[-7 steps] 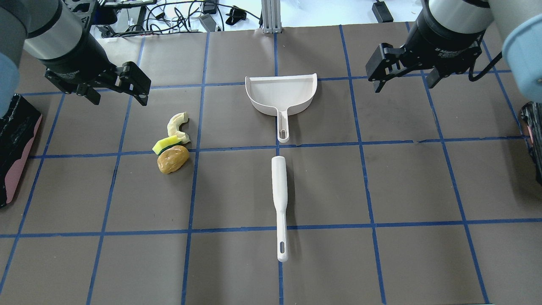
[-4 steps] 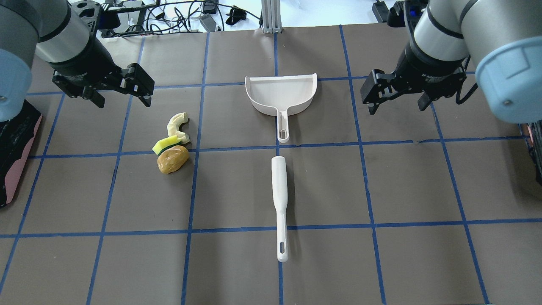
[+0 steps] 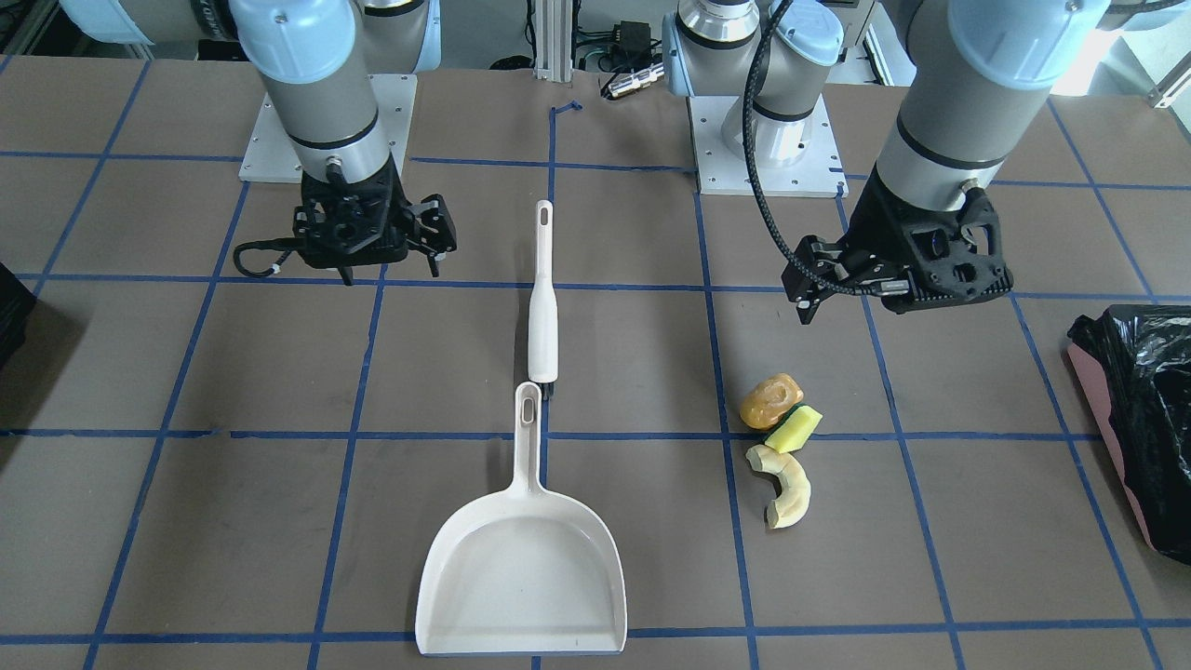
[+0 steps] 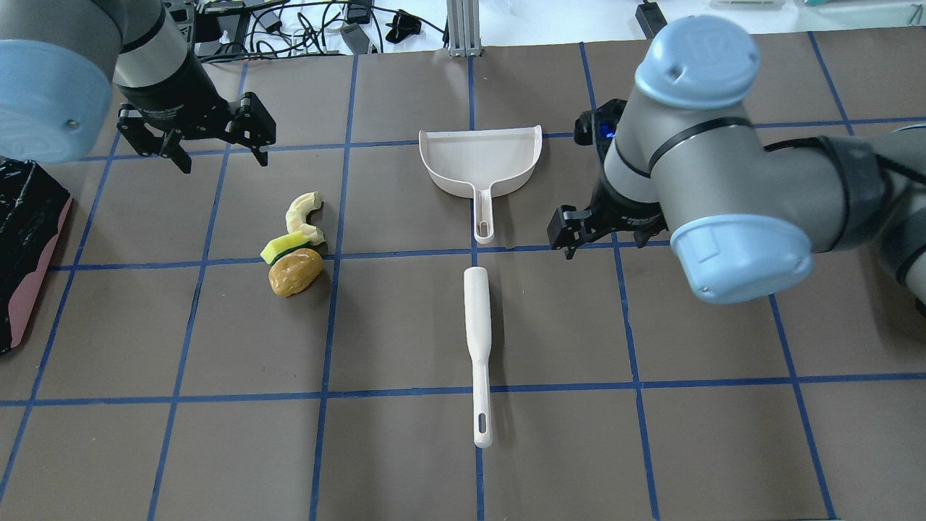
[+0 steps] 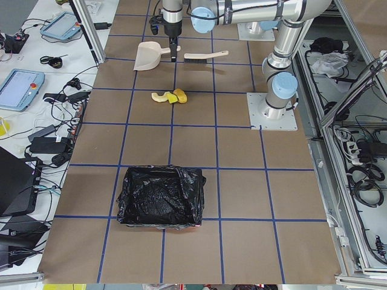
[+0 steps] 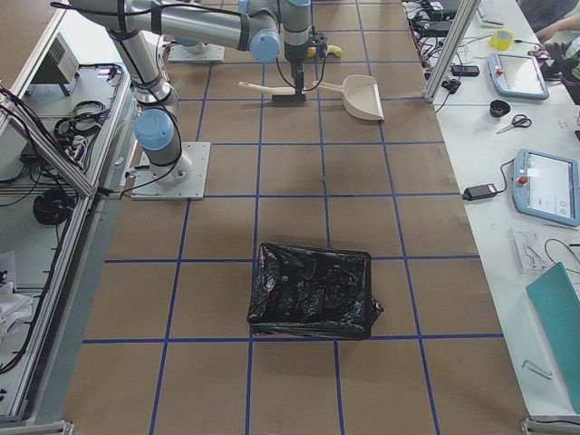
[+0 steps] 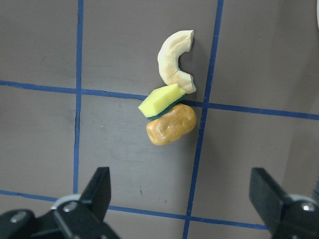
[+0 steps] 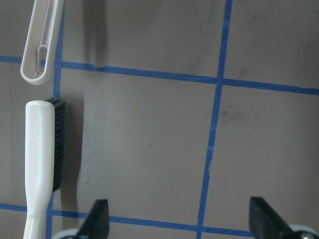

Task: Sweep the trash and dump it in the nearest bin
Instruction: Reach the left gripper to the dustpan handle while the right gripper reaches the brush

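The trash lies together left of centre: an orange-brown lump [image 4: 295, 272], a yellow-green sponge block [image 4: 283, 246] and a curved squash slice [image 4: 304, 214]. They also show in the left wrist view: lump [image 7: 171, 124], sponge [image 7: 159, 100], slice [image 7: 174, 59]. My left gripper [image 4: 223, 159] is open and empty, hovering beyond the trash. My right gripper [image 3: 391, 274] is open and empty, beside the white brush [image 4: 477, 340] and the handle of the white dustpan [image 4: 481, 163]. The salmon-pink bin with a black bag [image 4: 29, 246] stands at the table's left end.
The brush head [image 8: 40, 164] and the dustpan handle tip [image 8: 42, 45] are at the left of the right wrist view. A second black container [image 6: 313, 290] stands at the table's right end. Cables lie beyond the far edge [image 4: 304, 29].
My right arm has swung in towards the centre, bringing its gripper down-left beside the dustpan handle. My left gripper has shifted slightly right and farther away. Both stay open.
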### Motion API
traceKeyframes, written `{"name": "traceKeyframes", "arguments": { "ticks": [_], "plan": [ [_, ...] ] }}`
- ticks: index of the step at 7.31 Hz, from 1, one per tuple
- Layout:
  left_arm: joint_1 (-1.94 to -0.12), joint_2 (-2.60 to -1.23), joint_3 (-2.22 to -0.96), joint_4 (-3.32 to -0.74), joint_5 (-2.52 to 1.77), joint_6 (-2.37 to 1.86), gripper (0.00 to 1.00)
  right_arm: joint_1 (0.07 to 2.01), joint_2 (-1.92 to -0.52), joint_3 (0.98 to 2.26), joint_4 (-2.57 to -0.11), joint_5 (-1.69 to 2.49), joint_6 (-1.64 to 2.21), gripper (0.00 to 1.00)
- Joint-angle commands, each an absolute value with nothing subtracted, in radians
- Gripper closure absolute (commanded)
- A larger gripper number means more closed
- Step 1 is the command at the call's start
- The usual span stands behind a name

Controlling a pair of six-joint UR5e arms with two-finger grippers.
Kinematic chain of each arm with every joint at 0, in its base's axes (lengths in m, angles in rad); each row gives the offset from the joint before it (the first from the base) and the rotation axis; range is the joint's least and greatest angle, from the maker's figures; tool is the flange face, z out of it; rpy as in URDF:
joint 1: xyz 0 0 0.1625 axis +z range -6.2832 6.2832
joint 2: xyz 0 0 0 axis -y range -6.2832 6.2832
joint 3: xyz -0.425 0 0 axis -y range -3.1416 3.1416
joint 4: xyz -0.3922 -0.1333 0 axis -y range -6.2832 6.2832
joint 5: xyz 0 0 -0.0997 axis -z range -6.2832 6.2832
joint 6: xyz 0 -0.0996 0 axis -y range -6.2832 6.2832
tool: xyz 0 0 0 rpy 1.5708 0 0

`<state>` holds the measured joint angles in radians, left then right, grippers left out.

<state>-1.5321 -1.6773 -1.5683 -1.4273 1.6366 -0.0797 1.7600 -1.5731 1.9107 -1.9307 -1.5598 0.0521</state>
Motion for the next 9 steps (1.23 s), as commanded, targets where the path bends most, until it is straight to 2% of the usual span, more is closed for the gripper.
{"name": "traceKeyframes", "arguments": {
  "ticks": [1, 2, 5, 7, 9],
  "plan": [
    [-1.621, -1.791, -1.516, -1.361, 1.634, -0.193, 0.0, 1.902, -1.511, 1.919, -1.954, -1.551, 0.202, 0.02],
    [-1.658, -1.851, -1.475, -1.33, 1.628, -0.237, 0.0, 1.969, -1.494, 1.928, -1.953, -1.551, 0.231, 0.1],
    [-1.73, -1.992, -1.344, -1.328, 1.609, -0.273, 0.0, 2.121, -1.43, 1.933, -1.985, -1.495, 0.372, 0.02],
    [-1.796, -2.09, -1.249, -1.312, 1.603, -0.375, 0.0, 2.149, -1.428, 2.027, -2.029, -1.491, 0.379, 0.02],
    [-1.84, -2.15, -1.223, -1.298, 1.597, -0.426, 0.0, 2.151, -1.416, 2.089, -2.101, -1.488, 0.421, 0.01]
  ]
}}
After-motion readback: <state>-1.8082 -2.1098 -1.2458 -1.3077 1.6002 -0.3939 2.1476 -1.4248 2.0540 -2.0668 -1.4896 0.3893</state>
